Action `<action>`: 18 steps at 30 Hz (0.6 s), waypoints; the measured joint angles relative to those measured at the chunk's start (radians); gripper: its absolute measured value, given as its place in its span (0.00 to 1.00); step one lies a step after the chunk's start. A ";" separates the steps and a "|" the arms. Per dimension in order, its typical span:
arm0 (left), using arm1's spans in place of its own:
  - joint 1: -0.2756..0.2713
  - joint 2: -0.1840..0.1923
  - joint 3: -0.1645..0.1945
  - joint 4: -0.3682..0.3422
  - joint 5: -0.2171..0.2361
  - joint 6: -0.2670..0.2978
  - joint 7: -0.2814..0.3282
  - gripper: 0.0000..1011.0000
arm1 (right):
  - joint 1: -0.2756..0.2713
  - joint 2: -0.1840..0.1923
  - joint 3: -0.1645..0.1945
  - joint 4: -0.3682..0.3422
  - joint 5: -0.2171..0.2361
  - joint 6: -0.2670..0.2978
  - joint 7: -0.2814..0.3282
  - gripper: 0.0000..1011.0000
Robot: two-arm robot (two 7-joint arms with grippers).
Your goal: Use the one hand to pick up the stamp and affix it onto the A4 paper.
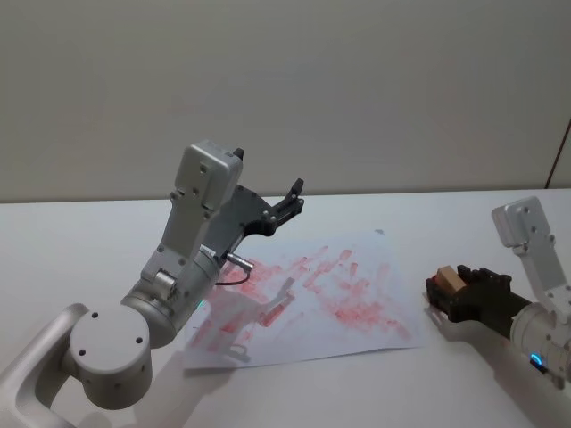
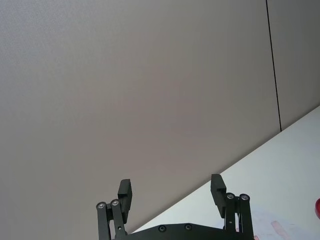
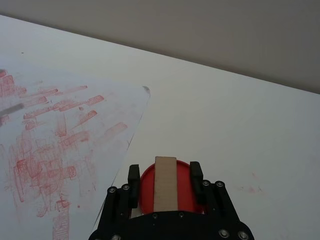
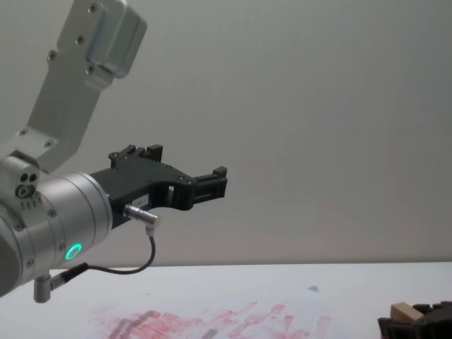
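Note:
The stamp [image 1: 449, 280] is a tan wooden block at the right of the table, just right of the A4 paper [image 1: 312, 294]. My right gripper [image 1: 451, 291] reaches around it, low over the table. In the right wrist view the stamp [image 3: 165, 182] lies between the two fingers [image 3: 133, 175] with a narrow gap on each side, over the round red ink pad [image 3: 145, 187]. The jaws stand partly open and do not touch the block. The paper [image 3: 50, 150] is covered with red stamp marks. My left gripper [image 1: 290, 201] hangs open and empty, raised high above the paper's far left part.
The left arm's white forearm [image 1: 196, 241] slants over the left half of the paper and shadows it. A grey wall [image 1: 357, 89] stands behind the white table [image 1: 464, 214]. Bare tabletop lies beyond and to the right of the ink pad.

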 joint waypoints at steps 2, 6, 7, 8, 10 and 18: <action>0.000 0.000 0.000 0.000 0.000 0.000 0.000 0.99 | 0.001 -0.001 0.000 0.002 -0.001 0.001 0.001 0.62; 0.000 0.000 0.000 0.000 0.000 0.000 0.000 0.99 | 0.002 -0.002 -0.001 0.005 -0.002 0.001 0.002 0.73; 0.000 0.000 0.000 0.000 0.000 0.000 0.000 0.99 | 0.003 -0.002 -0.001 0.005 -0.002 0.001 0.002 0.76; 0.000 0.000 0.000 0.000 0.000 0.000 0.000 0.99 | 0.003 -0.002 -0.001 0.006 -0.002 0.002 0.003 0.81; 0.000 0.000 0.000 0.000 0.000 0.000 0.000 0.99 | 0.003 -0.002 -0.001 0.007 -0.003 0.002 0.003 0.84; 0.000 0.000 0.000 0.000 0.000 0.000 0.000 0.99 | 0.005 -0.003 -0.002 0.010 -0.004 0.003 0.004 0.99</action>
